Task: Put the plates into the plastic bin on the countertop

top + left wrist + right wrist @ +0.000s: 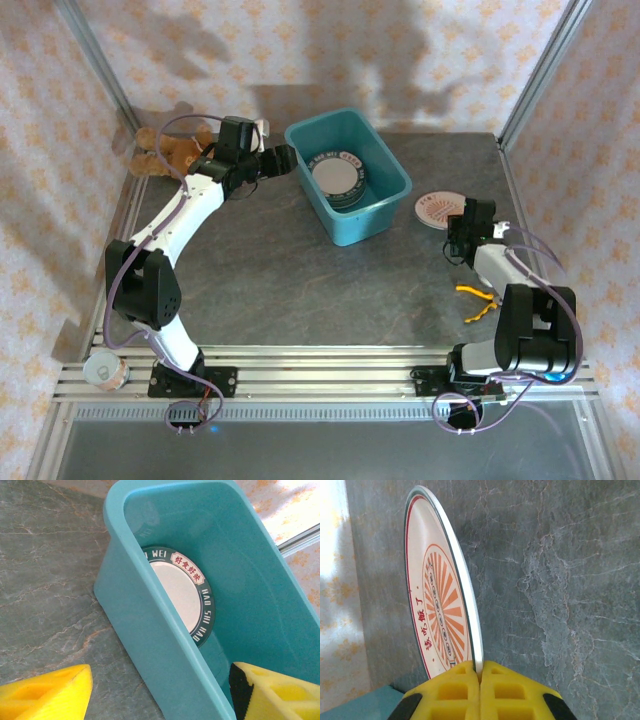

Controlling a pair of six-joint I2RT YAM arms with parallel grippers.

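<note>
Plate (pixel 440 610), rim inside tight right hand (pixel 480 674)

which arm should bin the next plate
Right: the right gripper is shut on the rim of the round white plate with orange-red sunburst print; the left gripper is open, empty, at the teal rectangular plastic bin.

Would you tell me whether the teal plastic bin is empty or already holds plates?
Not empty: the plastic bin holds green-rimmed plates, seen inside it from above.
</note>
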